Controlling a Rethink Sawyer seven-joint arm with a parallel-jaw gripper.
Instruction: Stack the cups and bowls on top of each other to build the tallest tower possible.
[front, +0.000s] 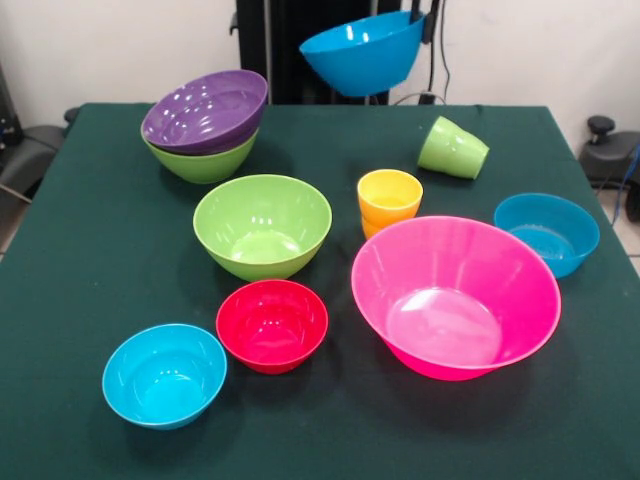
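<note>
A blue bowl (362, 52) hangs tilted in the air above the table's far edge. My gripper (426, 20) is shut on its right rim; only its dark tip shows at the top edge. A purple bowl (205, 108) sits tilted inside a lime green bowl (205, 164) at the far left. A second lime green bowl (262, 226) stands mid-table. The yellow-orange cup (389, 201) stands upright beside the huge pink bowl (455, 296). The light green cup (452, 148) lies on its side. Another blue bowl (547, 233), a red bowl (272, 324) and a cyan bowl (164, 375) stand apart.
The table wears a dark green cloth (100, 260). The black pedestal (290, 50) stands behind the far edge. Black gear sits off the table at the left (30, 150) and at the right (605, 150).
</note>
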